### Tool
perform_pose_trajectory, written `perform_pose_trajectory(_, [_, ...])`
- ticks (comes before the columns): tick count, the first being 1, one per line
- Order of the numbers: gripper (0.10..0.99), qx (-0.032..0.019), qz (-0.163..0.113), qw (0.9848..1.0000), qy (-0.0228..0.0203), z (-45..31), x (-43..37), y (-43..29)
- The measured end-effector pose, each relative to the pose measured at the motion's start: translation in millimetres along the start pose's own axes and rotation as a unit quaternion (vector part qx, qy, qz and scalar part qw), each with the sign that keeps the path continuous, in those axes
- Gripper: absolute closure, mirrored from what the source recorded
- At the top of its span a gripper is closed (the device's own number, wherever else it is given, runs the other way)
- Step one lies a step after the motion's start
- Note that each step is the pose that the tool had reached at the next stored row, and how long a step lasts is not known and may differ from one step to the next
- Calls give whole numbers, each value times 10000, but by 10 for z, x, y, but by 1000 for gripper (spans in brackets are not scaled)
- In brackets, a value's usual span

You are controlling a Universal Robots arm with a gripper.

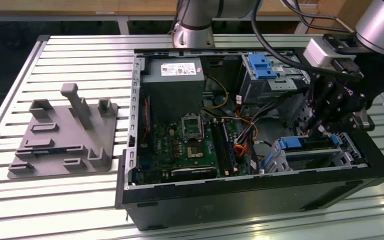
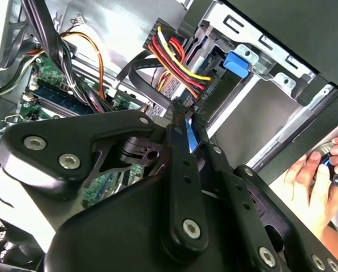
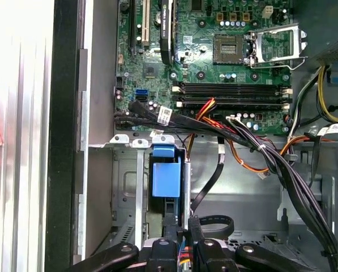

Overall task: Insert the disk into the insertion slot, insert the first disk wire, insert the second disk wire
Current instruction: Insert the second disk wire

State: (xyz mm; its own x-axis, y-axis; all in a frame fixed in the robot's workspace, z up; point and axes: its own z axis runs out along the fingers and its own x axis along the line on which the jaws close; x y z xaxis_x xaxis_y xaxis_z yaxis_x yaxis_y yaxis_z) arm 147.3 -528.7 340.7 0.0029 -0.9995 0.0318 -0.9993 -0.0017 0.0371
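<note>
Slatted metal table [image 1: 58,200] under my opened computer case [image 1: 245,195].
Disk [image 3: 166,180] sits in the insertion slot [image 1: 342,157] (blue carrier showing); my gripper [image 3: 179,222], fingers nearly closed, pinches a wire connector [image 2: 180,106] at its rear.

gripper [image 2: 184,122] tips buried in the wire bundle, closure unclear. disk [image 3: 166,180] mostly hidden inside insertion slot [image 3: 136,192]. Person's hand [image 2: 320,175] cut off at frame edge.

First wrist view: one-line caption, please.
Gripper at the rear of the blue-framed disk seated in its insertion slot, cables trailing from the motherboard.
</note>
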Motion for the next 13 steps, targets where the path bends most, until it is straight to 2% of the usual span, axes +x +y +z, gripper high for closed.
perform_pose_trajectory(4, [886,-11,3,10000,70,5,0,-2])
perform_pose_trajectory(6, [886,-11,3,10000,83,15,0,-3])
perform_pose_trajectory(9, [886,-11,3,10000,83,28,0,-4])
perform_pose_trajectory(13, [886,-10,1,10000,38,34,-1,-5])
